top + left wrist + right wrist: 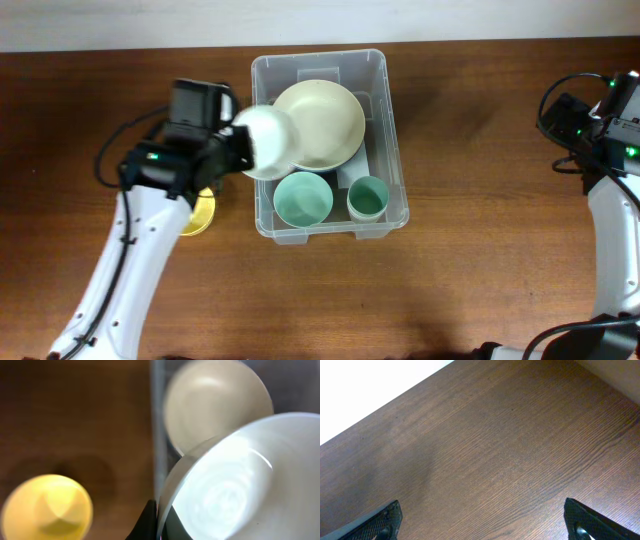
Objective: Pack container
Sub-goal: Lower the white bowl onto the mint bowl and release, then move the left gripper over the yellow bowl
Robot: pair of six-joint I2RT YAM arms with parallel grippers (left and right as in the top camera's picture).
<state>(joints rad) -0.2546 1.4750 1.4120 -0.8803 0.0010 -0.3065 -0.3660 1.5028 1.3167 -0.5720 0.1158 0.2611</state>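
Container point(330, 233): stands at the middle of the worktop point(495, 435), towards its far edge. Inside, a cream bowl point(325, 120) fills the far end; a green bowl point(303, 198) and a small green cup point(367, 198) sit side by side at the near end.

My left gripper point(238, 148): pinched narrow on the rim of a white bowl point(265, 143), held tilted over the container's left wall (the grip point itself is mostly hidden). A yellow bowl point(198, 212) rests on the worktop left of the container, beneath my left arm.

My right gripper point(482, 522): jaws spread wide, holding nothing, over bare wood by the right edge.
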